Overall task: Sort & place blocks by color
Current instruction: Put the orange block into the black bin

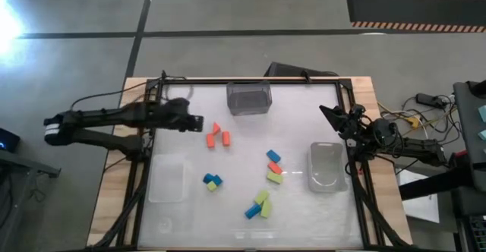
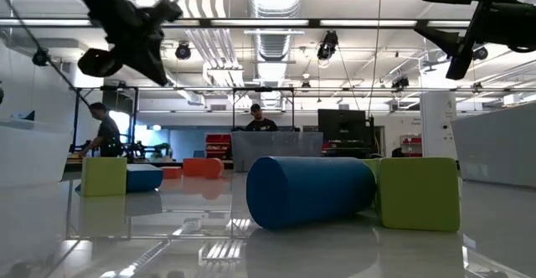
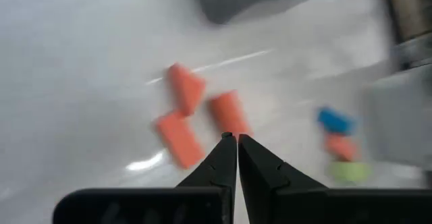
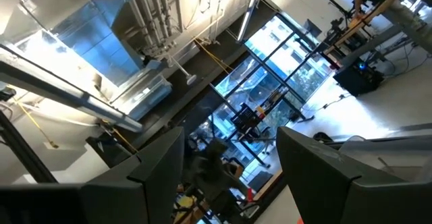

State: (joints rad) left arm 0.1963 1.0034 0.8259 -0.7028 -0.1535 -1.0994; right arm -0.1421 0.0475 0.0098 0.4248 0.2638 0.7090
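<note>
Blocks (image 1: 267,177) scattered mid-desk (image 1: 190,214), both arms raised clear.
High view: left end effector (image 1: 199,122) reaches toward three orange blocks (image 1: 217,137); right end effector (image 1: 325,112) waits at the right edge. Left wrist view: fingers clenched, empty. Right wrist view: fingers released, aimed at the ceiling.

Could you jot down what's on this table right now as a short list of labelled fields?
left gripper: over the table's left part, beside the orange-red blocks, fingers together, empty
right gripper: raised at the table's right edge, fingers apart, empty
orange-red blocks: three clustered left of centre, one more in the right group
blue blocks: one at right, two nearer the front
yellow-green blocks: near the front
clear bins: three: far edge, left, right; all look empty
</note>
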